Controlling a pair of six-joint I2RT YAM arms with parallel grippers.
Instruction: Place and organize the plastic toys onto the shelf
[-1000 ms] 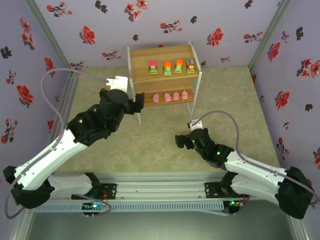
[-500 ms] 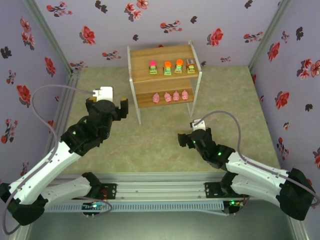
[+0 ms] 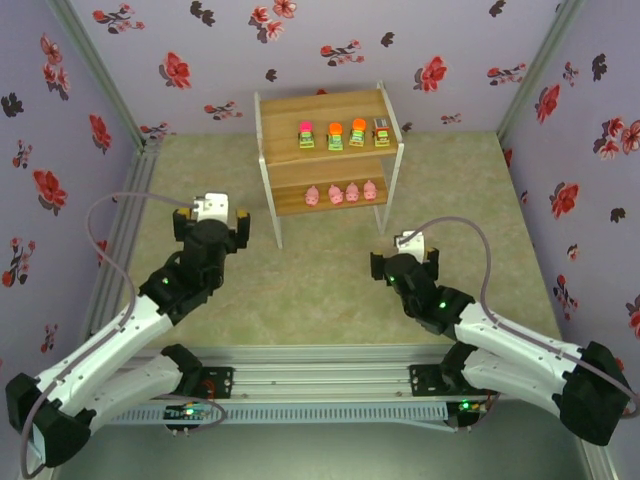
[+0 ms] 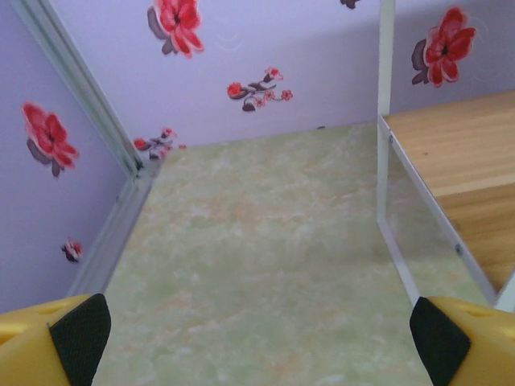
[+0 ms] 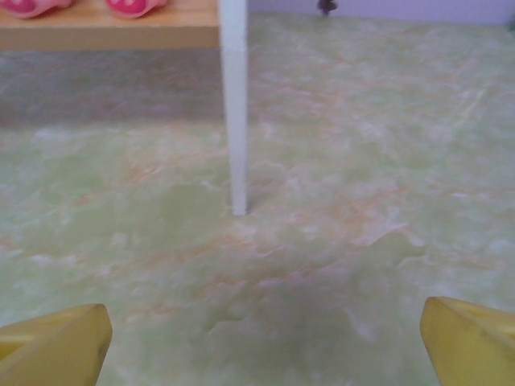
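Observation:
The shelf stands at the far middle of the table. Several blocky yellow-green plastic toys line its top board, and several pink pig toys line its lower board. My left gripper hovers open in front of the shelf's left side, and in the left wrist view my left gripper has nothing between its fingertips. My right gripper is open near the shelf's right front leg. In the right wrist view my right gripper is empty, facing the shelf leg and two pigs.
Flowered purple walls close in the table on three sides. A metal rail runs along the near edge by the arm bases. The shelf's white frame and wooden board lie to the right of my left gripper.
My left arm has pulled back from the shelf's left side toward the near left. My right gripper has shifted a little to the right. Both stayed open and the toys have not moved.

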